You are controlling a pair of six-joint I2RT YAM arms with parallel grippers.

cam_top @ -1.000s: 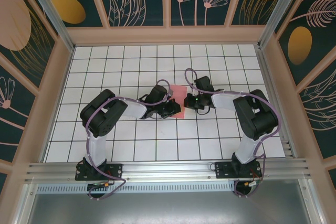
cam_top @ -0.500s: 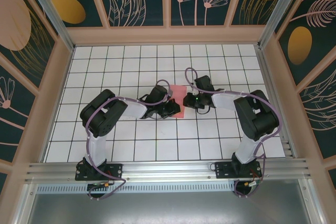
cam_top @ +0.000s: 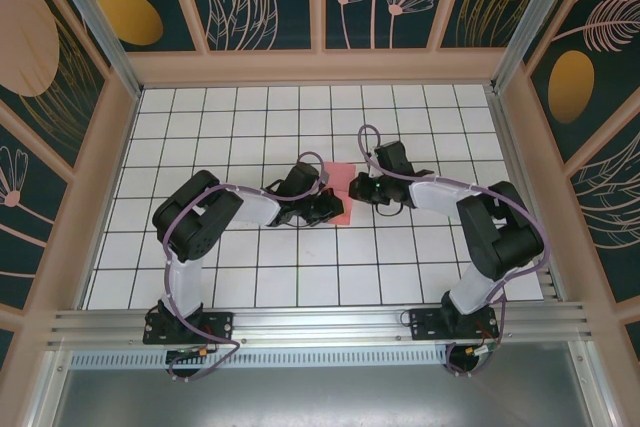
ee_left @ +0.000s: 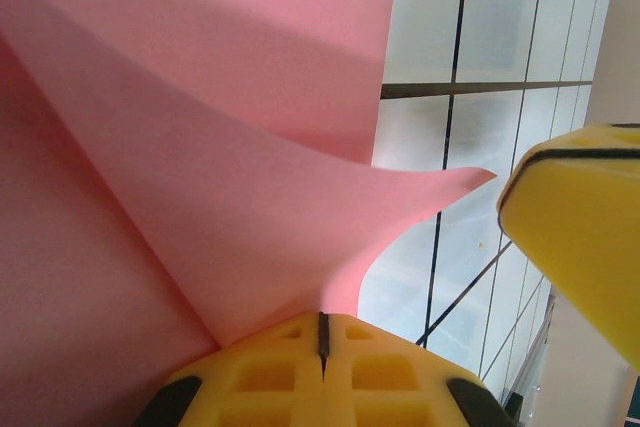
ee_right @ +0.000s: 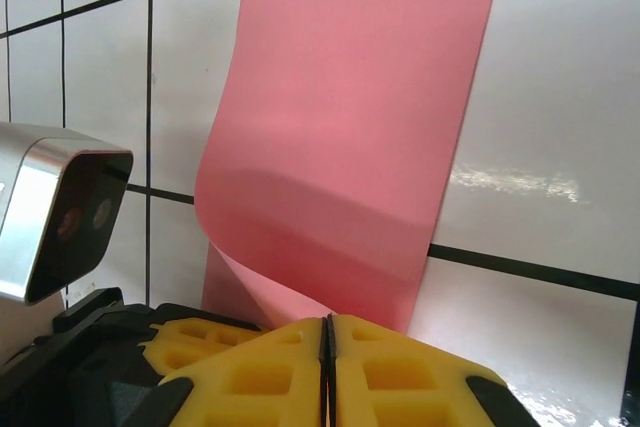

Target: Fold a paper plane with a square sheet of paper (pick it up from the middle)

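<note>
One-sided pinch on square sheet of paper (ee_right: 350,127).
Left gripper (ee_left: 322,342) jaws clamped on it; sheet bows just ahead of them.

Both arms are stretched forward and bent inward at the elbow, so that the two wrists are set facing each other. The left gripper (cam_top: 326,209) is seen with its yellow pads (ee_left: 270,379) pressed flat together, the square sheet of paper (ee_left: 200,197) being pinched in their seam. The right gripper (cam_top: 358,187) is held just beside it, its pads (ee_right: 400,379) not closed on the sheet.
</note>
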